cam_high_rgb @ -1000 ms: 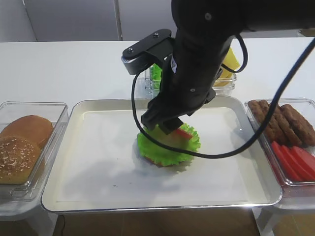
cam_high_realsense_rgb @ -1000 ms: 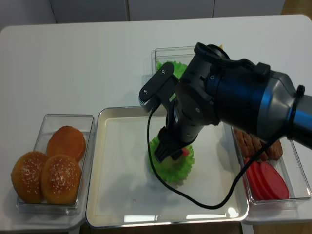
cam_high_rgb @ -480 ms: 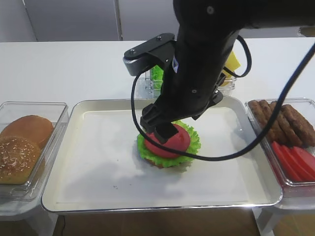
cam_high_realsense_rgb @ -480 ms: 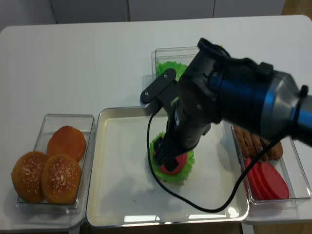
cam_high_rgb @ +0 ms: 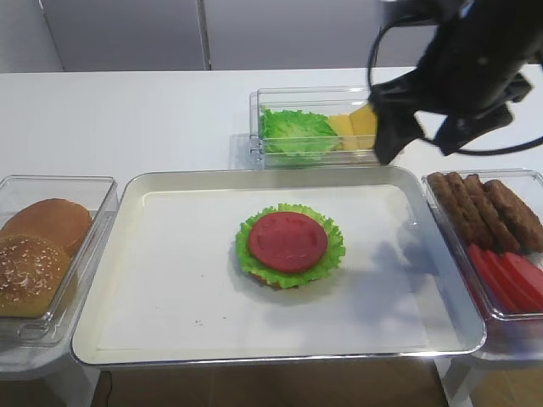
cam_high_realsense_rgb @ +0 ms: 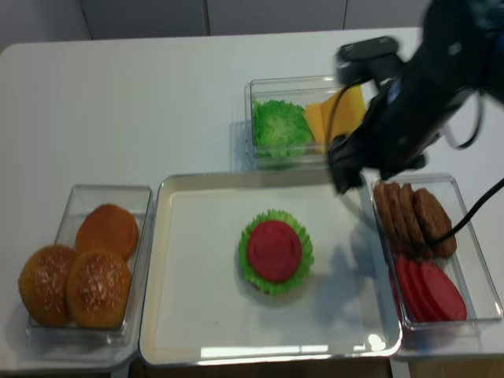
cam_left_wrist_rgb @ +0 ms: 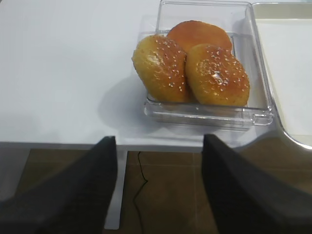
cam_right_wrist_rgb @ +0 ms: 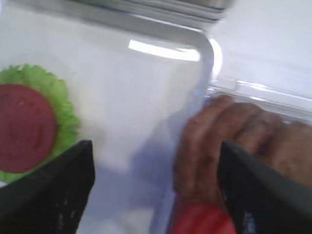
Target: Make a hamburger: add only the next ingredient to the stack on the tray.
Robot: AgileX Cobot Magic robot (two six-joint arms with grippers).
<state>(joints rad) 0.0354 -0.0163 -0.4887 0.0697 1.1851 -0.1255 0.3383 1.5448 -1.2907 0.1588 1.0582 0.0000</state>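
A white bench (cam_high_rgb: 127, 119) is seen carrying everything, with pale wall panels behind it. Nearest the camera, the tray (cam_high_rgb: 170, 339) is laid with its long axis running left to right, and the hamburger (cam_high_rgb: 290, 247) is set near its middle: a frilly green lettuce leaf (cam_high_rgb: 331, 250) over a thin brown bun base, with the tomato slice (cam_high_rgb: 288, 241) lying flat on top, face up, centred on the leaf; being round, the disc shows no long axis and no heading. To the left of the tray, a clear box of buns (cam_high_rgb: 38, 254) is placed; to the right, a clear box (cam_high_rgb: 496, 242) holds meat patties (cam_high_rgb: 484, 208) at the far end and more tomato slices (cam_high_rgb: 509, 275) at the near end. The right tool (cam_high_rgb: 416, 136) is held above the tray's far right corner, well apart from the hamburger, its fingers (cam_right_wrist_rgb: 58, 190) spread wide with nothing between them. The left tool (cam_left_wrist_rgb: 156, 185) is seen only in its wrist view, parted and empty, beside the bun box. Farthest back, a clear box of lettuce and cheese (cam_high_rgb: 318, 127) is set.
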